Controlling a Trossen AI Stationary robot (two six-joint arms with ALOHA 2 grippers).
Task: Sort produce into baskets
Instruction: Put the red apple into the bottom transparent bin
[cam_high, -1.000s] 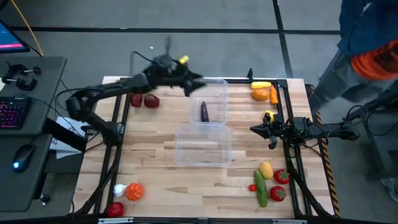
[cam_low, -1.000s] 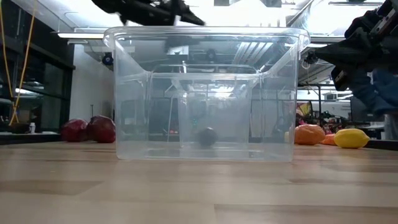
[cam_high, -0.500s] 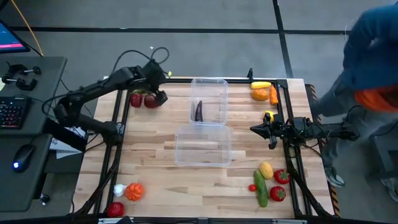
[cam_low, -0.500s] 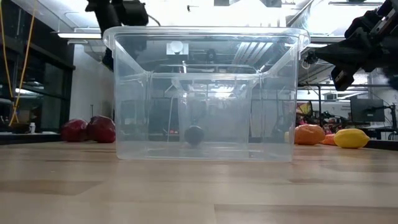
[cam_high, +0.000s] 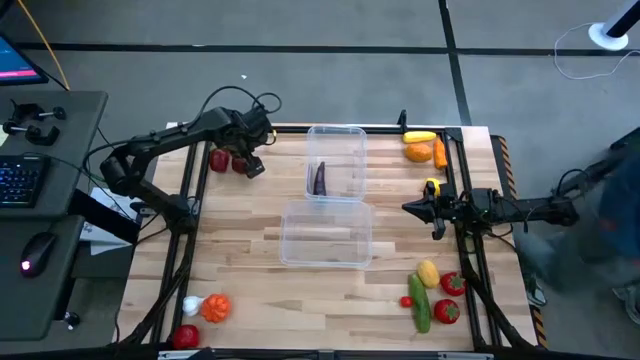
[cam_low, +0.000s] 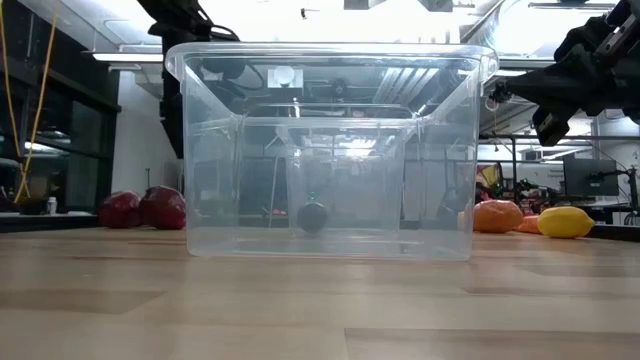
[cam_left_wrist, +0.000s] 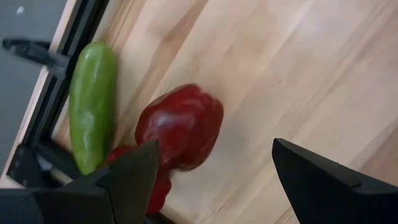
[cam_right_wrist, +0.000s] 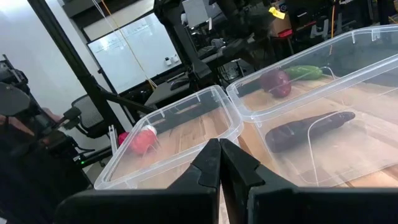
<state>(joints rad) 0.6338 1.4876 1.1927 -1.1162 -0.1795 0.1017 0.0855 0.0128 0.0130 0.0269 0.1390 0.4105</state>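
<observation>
Now the left gripper (cam_high: 254, 167) is seen low over the far left corner of the table (cam_high: 240, 260), and its fingers are spread wide with nothing held between them. A second ago it was hung beside the far basket (cam_high: 336, 163); since then it has been swung back and brought down by the red produce. The purple eggplant (cam_high: 320, 178) is left lying in that far basket, so one piece looks sorted and the next pick seems to be getting lined up. In the left wrist view a dark red pepper (cam_left_wrist: 181, 127) is seen on the wood just past the spread fingers, not yet touched, with a long green vegetable (cam_left_wrist: 92, 104) lying beside it near the table's edge. The pepper is shiny and lumpy, so it may roll when it is squeezed. The near basket (cam_high: 326, 233) is seen with nothing in it. The right gripper (cam_high: 436, 208) is kept waiting by the right edge, with its fingers pressed together on nothing. More produce is left in the other corners, so most of the sorting is judged still to be done.
</observation>
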